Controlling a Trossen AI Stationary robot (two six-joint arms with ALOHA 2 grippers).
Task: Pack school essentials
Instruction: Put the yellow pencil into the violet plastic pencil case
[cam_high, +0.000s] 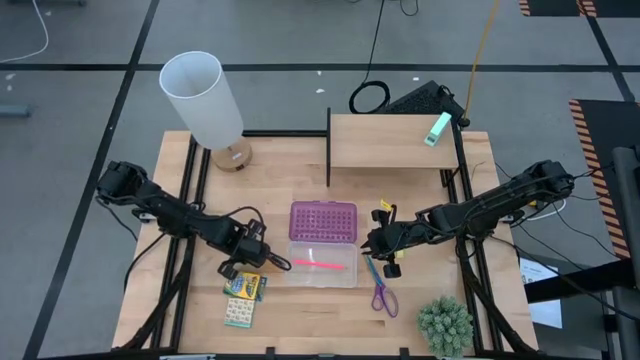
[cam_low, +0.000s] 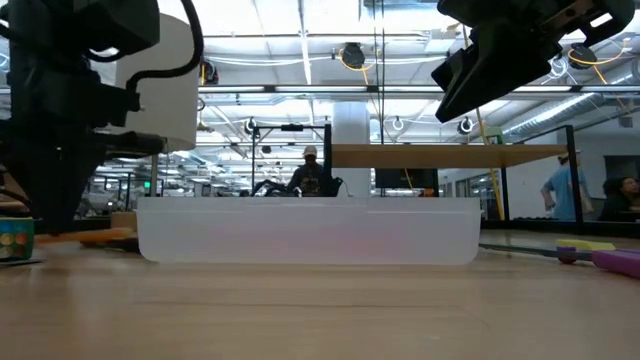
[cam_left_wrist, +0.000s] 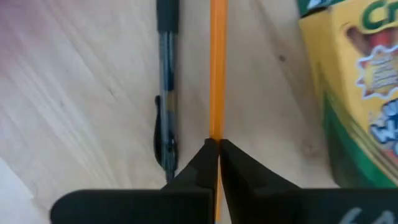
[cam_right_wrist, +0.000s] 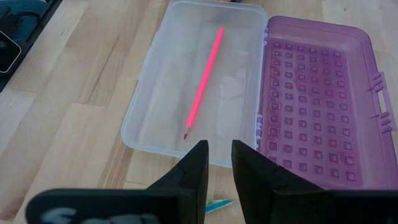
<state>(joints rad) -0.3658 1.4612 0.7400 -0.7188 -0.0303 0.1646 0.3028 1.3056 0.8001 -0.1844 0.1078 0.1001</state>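
A clear case (cam_high: 322, 268) lies open at the table's middle, its purple studded lid (cam_high: 322, 221) folded back toward the far side. A pink pen (cam_right_wrist: 203, 85) lies inside it. My left gripper (cam_high: 258, 262) is left of the case, shut on an orange pencil (cam_left_wrist: 217, 68). Beside the pencil a dark pen (cam_left_wrist: 165, 93) lies on the wood, and the yellow-green crayon box (cam_high: 245, 287) is close by. My right gripper (cam_right_wrist: 218, 163) hovers open at the case's right end with nothing between its fingers. The purple-handled scissors (cam_high: 383, 297) lie near it. My left gripper pinches the orange pencil (cam_left_wrist: 217, 134) between its two fingertips, one on each side of the shaft. The fingers come from above, pointing down. The pencil runs level, parallel to the dark pen; whether it rests on the wood or is lifted clear, I cannot tell.
A pale patterned pack (cam_high: 238, 314) lies by the near edge, below the crayon box. A white lamp (cam_high: 205, 98) stands at the far left. A wooden shelf (cam_high: 390, 142) with a mint-green block (cam_high: 437, 128) is at the far right, a small plant (cam_high: 445, 325) at the near right.
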